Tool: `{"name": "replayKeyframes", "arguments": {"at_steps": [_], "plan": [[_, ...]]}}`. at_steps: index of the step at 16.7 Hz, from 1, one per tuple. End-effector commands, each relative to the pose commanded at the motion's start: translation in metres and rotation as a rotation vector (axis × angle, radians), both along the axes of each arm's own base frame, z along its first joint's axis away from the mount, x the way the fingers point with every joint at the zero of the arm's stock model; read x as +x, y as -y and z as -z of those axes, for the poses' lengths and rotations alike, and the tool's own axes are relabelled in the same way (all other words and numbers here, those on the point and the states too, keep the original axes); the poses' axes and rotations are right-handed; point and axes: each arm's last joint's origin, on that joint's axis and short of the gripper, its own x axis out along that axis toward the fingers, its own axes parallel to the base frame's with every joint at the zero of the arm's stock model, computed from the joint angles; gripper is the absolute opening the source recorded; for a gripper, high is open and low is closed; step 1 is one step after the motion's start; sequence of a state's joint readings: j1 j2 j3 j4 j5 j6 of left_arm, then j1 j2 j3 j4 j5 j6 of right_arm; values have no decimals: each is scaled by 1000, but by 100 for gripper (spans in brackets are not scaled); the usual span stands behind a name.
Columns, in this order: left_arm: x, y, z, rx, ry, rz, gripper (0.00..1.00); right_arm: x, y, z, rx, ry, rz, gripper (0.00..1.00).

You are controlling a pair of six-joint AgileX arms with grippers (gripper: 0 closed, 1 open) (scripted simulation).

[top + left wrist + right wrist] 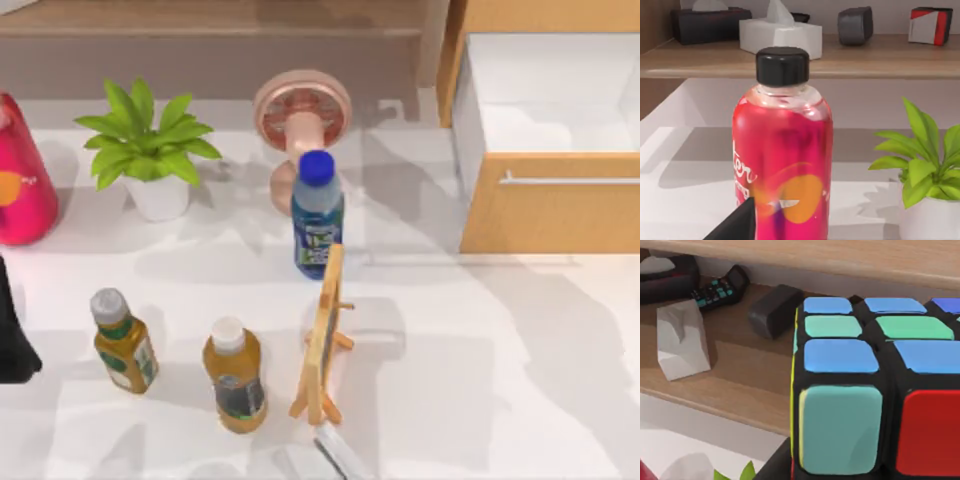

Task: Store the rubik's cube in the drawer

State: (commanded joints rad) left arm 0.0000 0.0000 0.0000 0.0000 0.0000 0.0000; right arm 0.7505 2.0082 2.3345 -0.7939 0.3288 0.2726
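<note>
The rubik's cube (880,390) looms close in the right wrist view, showing blue, green, teal and red squares on a black grid, raised against the wooden shelf behind it. My right gripper (865,472) seems shut on it, with a dark finger (775,465) under its lower edge. The drawer (545,215) stands pulled out at the table's back right, with a white inside, a light wood front and a silver bar handle (570,181). My left arm (12,340) is parked at the left edge, one finger (735,225) in front of a pink bottle (782,165).
On the table stand the pink bottle (20,175), a potted plant (150,150), a pink fan (302,115), a blue-capped bottle (318,215), two amber bottles (125,342) (235,375) and a wooden easel (325,335). White tabletop (500,370) lies in front of the drawer.
</note>
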Motion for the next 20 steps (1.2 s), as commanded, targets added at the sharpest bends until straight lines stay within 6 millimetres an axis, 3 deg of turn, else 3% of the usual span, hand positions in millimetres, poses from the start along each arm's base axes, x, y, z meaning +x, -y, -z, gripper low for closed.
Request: {"name": "replayKeyframes", "arguments": {"at_steps": [2,5,8,10,12,14,19,20], "plan": [[0,0,0,0,0,0,100,27,34,28,-121,-194,42,0],[0,0,0,0,0,0,100,76,101,78,-235,-498,147,0],[0,0,0,0,0,0,100,124,172,144,-279,-787,252,0],[0,0,0,0,0,0,100,143,207,189,-285,-948,283,0],[0,0,0,0,0,0,100,153,224,223,-280,-1056,277,0],[0,0,0,0,0,0,100,156,228,240,-274,-1106,264,0],[0,0,0,0,0,0,100,156,228,240,-274,-1106,264,0],[0,0,0,0,0,0,100,156,228,240,-274,-1106,264,8]]}}
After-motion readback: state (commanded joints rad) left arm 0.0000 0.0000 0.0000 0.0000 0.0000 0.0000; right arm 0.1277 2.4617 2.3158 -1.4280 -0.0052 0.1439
